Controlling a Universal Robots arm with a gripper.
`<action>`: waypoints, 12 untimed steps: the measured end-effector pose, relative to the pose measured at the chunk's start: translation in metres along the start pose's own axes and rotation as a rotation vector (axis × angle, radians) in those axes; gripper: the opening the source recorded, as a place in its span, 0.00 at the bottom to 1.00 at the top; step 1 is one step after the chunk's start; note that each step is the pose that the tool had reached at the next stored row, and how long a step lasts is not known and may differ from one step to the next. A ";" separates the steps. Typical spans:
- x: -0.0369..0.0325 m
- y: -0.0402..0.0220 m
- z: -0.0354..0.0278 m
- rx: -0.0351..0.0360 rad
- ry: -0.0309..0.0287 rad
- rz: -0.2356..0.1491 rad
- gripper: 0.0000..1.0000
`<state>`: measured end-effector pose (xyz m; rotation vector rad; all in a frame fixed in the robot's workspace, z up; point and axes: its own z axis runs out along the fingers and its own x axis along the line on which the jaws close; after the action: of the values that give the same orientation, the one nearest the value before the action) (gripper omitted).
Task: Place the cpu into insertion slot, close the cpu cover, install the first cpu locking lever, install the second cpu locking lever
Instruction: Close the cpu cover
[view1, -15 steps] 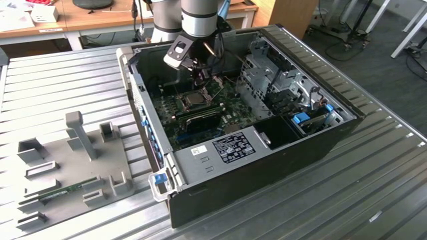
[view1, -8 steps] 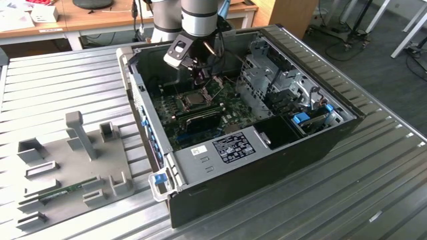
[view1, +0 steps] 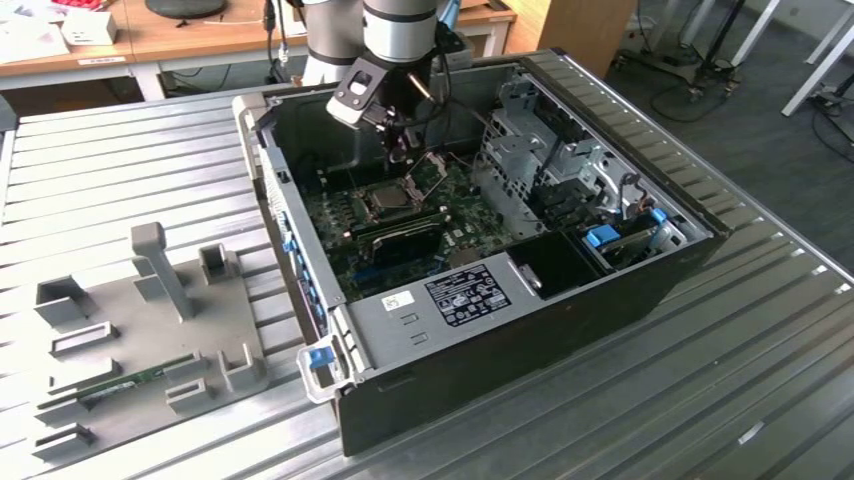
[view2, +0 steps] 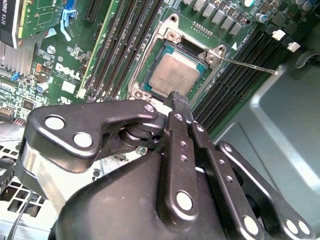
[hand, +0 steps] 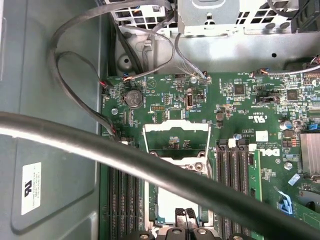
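Table (view1: 747, 380): ribbed grey metal, lower frame
Desk (view1: 200, 40): light wood, upper left
Floor (view1: 747, 110): dark grey, upper right

Print in my work area, too small for me to read:
- black-and-white label (view1: 467, 292) on the case shroud (view1: 400, 335)
- white sticker (hand: 31, 187) on the chassis wall (hand: 65, 145)
- white brand mark (view2: 67, 68) on the motherboard (view2: 45, 55)
- faint, illegible marks on the cpu (view2: 173, 76)

The computer case (view1: 534, 330) sits on the table (view1: 747, 400), with a tray (view1: 147, 340) at the exterior view's left. Inside, the cpu (view2: 173, 76) lies in its slot (view2: 170, 34), beside the cover (hand: 176, 126).
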<state>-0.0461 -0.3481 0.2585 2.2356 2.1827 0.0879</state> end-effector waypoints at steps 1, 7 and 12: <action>0.0000 0.0000 0.0000 -0.0002 0.0003 0.000 0.11; 0.0000 0.0001 -0.0019 0.0002 0.0006 0.000 0.11; 0.0002 0.0003 -0.0063 0.0000 0.0009 0.000 0.11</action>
<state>-0.0461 -0.3481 0.2648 2.2360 2.1831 0.0890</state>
